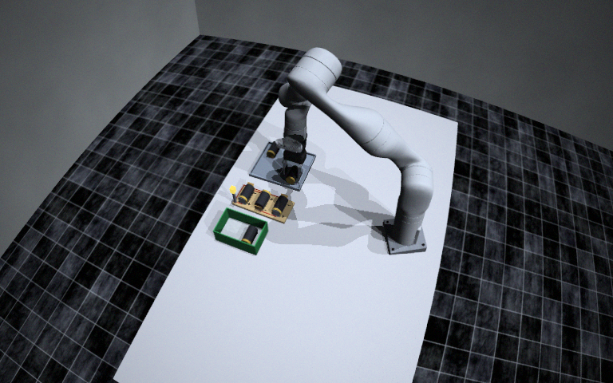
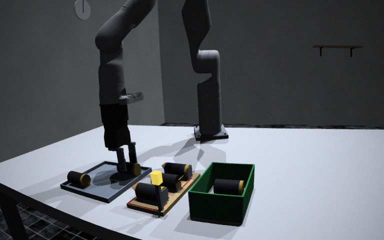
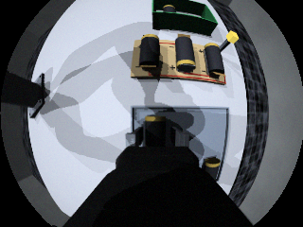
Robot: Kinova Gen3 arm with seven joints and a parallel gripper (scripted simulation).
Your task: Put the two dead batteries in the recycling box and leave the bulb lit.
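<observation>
Table (image 2: pixel 297 169) carries everything, and the arm (image 1: pixel 375 131) bends over from its base on the far side to reach the grey tray (image 2: pixel 84 189). Next in size is the green box (image 2: pixel 220 208), standing upright on the table with one battery (image 2: pixel 228 186) already lying in it. Beside it sits the holder (image 2: pixel 175 198) with three batteries seated across it, and the bulb (image 2: pixel 156 177) at its end shows bright yellow, so it looks lit.

On the tray two batteries remain. One (image 2: pixel 78 178) lies near the tray's outer corner, well apart from the gripper (image 2: pixel 126 167). The other (image 2: pixel 133 168) lies directly under the gripper, gold cap toward the holder side. The fingers (image 2: pixel 121 162) are spread wide with nothing pinched, and they stand low at the tray, one on each side of this battery's round body, so its long axis runs across the line of closing, between the fingers rather than from finger to finger.

Judging by this, the coming move is a squeeze on the battery's sides. Which remaining battery is dead cannot be told from its look.
</observation>
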